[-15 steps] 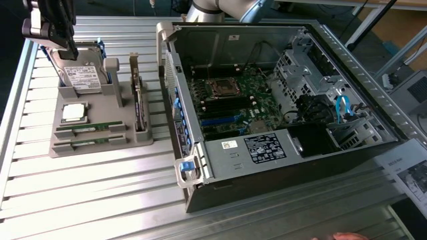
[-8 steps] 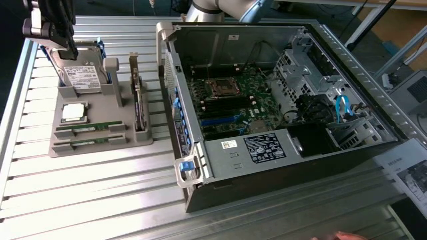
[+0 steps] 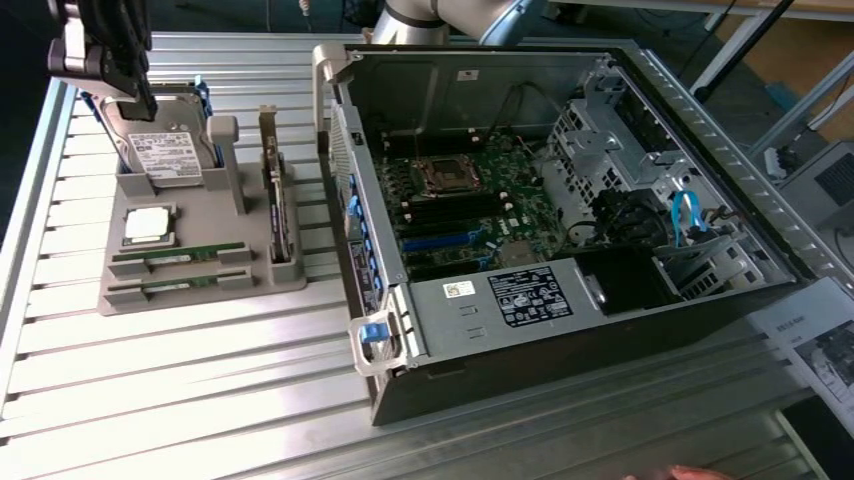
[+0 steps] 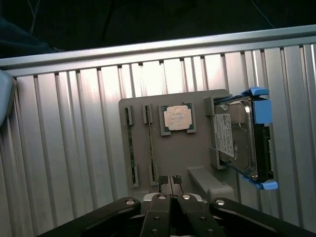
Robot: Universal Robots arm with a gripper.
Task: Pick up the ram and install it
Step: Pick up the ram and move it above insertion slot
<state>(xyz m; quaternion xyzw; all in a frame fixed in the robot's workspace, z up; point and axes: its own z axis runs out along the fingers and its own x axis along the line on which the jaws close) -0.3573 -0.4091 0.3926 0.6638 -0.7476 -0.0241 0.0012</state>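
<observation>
Your gripper (image 4: 171,181) is pressed together, pinching nothing, and hovers above the gray tray (image 3: 200,228). The ram (image 3: 178,258) lies in its slot on that tray, untouched. I judge nothing done yet: pickup and installation both remain.

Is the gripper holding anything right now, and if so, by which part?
Nothing is held. The gripper is shut on itself, and both ram sticks lie in the tray.

Two long thin green circuit-board RAM sticks (image 3: 180,256) (image 3: 174,290) (image 4: 130,145) (image 4: 151,143), both standing on edge, parallel & close together, ends seated in slots of grey plastic holder tray (image 3: 200,228) (image 4: 197,148), neither lifted.
</observation>
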